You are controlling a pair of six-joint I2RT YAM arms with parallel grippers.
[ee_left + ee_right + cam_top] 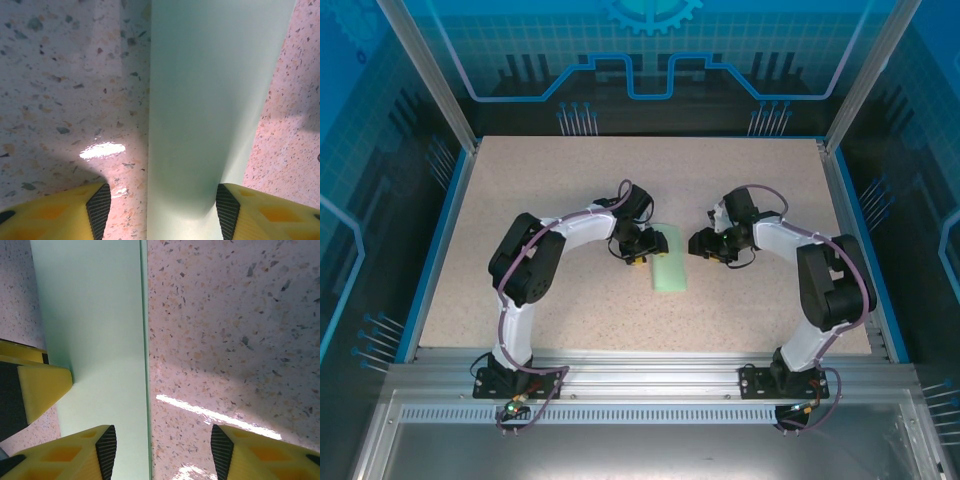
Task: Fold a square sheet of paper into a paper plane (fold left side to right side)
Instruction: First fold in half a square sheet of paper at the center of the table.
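Closest to the lens, the left gripper (163,212) shows two blunt yellow plastic fingers, each faced with a black ribbed pad (100,209). They stand spread apart, pinching nothing. The square sheet of paper (215,90), one piece only, runs between them and straight ahead from the fingertips. It is thin, matte, pale mint-green and unmarked, and here it is a long narrow strip rather than a square. Its edge lies clear of this gripper's left pad and right against the other pad, though whether that pad actually touches it is hard to judge. Under it is the one table (540,200), a flat top speckled pinkish-beige with dark flecks and a glossy glare patch. From above, the paper (669,268) lies flat between the two grippers, just beside the left gripper (638,255) and a little nearer than the right gripper (700,243). The right gripper (163,452) has the same pair of yellow fingers with black pads, likewise held wide with nothing gripped. The strip (95,330) passes by its left finger, its straight long edge ending between the pads, and that edge seems doubled, as of two layers. One finger (42,385) of the left gripper meets the strip's far side.
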